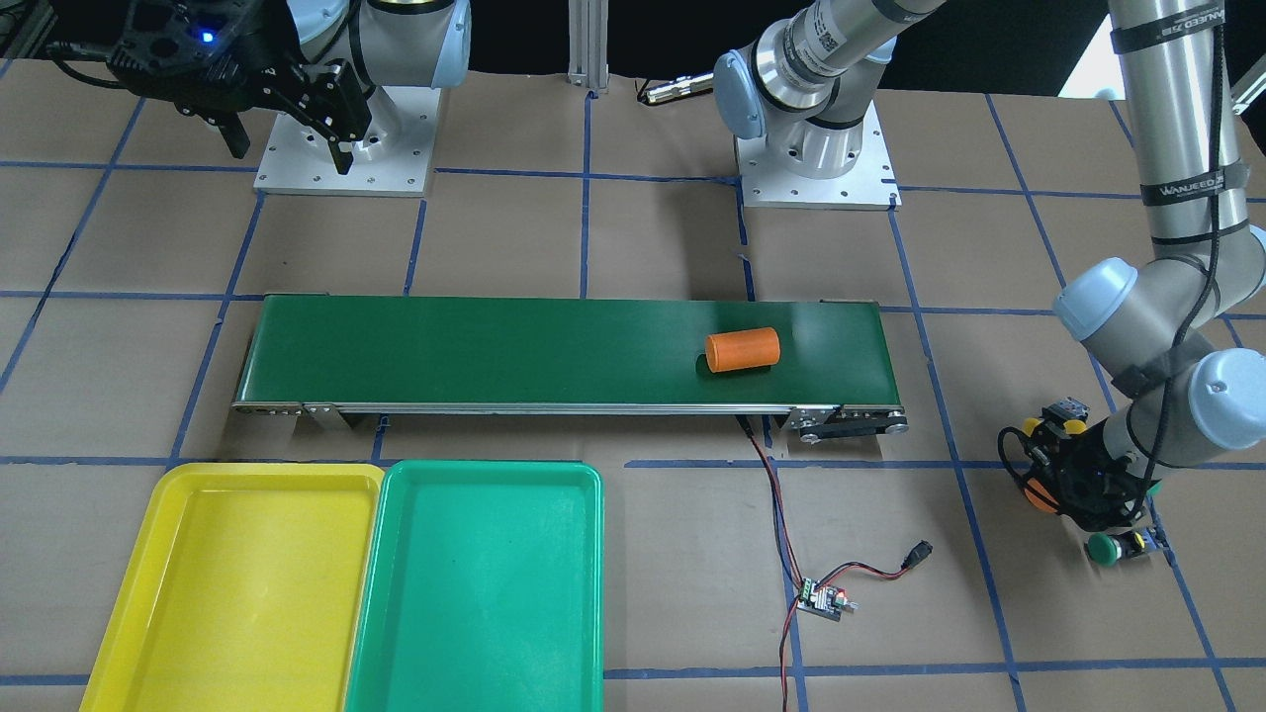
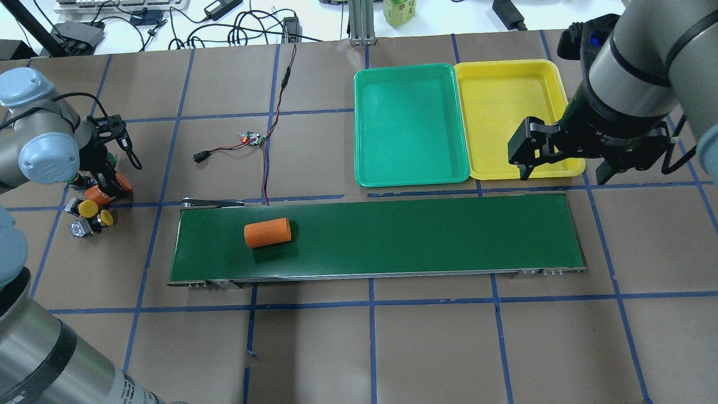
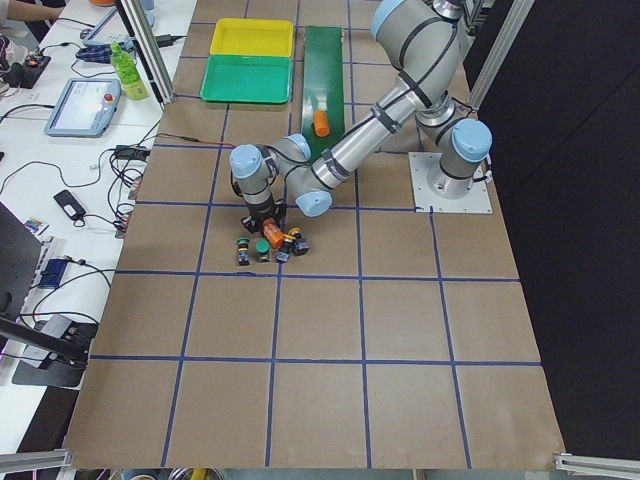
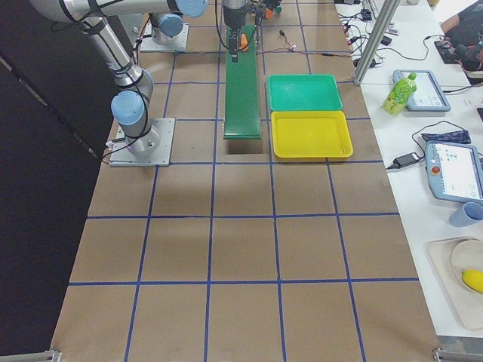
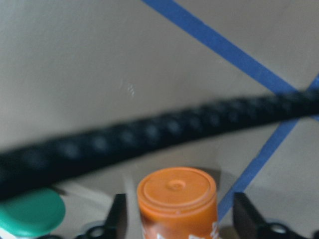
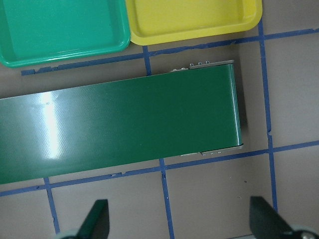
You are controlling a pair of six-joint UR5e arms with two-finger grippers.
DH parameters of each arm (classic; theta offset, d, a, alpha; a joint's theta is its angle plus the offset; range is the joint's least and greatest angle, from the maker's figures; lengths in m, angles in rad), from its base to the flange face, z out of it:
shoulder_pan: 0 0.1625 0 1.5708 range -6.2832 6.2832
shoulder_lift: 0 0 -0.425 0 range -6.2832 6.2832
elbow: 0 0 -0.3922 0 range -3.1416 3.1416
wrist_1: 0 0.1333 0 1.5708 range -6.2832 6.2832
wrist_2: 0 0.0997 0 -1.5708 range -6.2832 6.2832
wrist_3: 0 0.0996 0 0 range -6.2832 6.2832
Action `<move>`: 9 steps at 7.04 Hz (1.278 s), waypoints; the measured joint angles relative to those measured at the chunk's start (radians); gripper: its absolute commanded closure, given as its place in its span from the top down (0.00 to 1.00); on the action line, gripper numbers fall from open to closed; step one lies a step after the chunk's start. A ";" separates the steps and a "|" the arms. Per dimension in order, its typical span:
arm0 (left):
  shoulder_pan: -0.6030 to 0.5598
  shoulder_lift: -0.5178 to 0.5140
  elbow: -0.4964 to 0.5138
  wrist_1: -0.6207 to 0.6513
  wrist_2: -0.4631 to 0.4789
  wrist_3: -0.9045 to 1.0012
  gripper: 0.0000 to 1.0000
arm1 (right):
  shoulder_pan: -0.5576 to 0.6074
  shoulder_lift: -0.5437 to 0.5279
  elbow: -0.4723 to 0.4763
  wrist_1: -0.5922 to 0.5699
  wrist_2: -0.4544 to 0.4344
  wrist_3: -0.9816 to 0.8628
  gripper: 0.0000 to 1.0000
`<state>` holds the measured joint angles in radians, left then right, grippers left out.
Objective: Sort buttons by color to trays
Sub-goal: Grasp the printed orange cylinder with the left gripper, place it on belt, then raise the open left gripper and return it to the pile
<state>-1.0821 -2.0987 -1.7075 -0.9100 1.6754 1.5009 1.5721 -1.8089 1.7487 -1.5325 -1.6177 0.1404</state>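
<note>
The buttons lie in a small cluster on the paper past the conveyor's left end: two yellow-capped buttons (image 2: 87, 209) (image 2: 106, 217) and two green-capped buttons (image 1: 1103, 549), one of whose caps (image 5: 30, 214) also shows in the left wrist view. My left gripper (image 2: 106, 188) is down in this cluster, open, its fingers (image 5: 117, 214) either side of an orange cylinder (image 5: 177, 199) lying on its side, with small gaps. My right gripper (image 2: 562, 171) hangs open and empty high above the table, across the conveyor from the trays. The green tray (image 2: 409, 163) sits beside the yellow one. Both trays hold nothing.
A second orange cylinder (image 2: 267, 232) lies on its side on the dark green conveyor belt (image 2: 420, 235), toward its left end. A small circuit board (image 2: 253, 138) with red and black wires lies behind the belt. A black cable (image 5: 149, 134) crosses the left wrist view.
</note>
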 measured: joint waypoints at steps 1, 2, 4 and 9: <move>-0.026 0.053 -0.012 -0.032 -0.003 -0.005 0.00 | -0.001 -0.019 0.028 -0.007 0.000 0.001 1.00; -0.080 0.135 -0.026 -0.126 -0.009 -0.012 0.00 | -0.002 -0.031 0.045 -0.014 0.002 0.004 1.00; -0.230 0.331 -0.104 -0.300 -0.028 -0.009 0.00 | -0.003 -0.036 0.047 -0.016 0.010 0.007 1.00; -0.482 0.493 -0.469 -0.068 -0.048 0.005 1.00 | -0.007 -0.045 0.040 0.010 0.010 -0.005 1.00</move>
<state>-1.5640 -1.6052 -2.1763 -0.9779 1.6270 1.5055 1.5652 -1.8543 1.7888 -1.5229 -1.6078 0.1353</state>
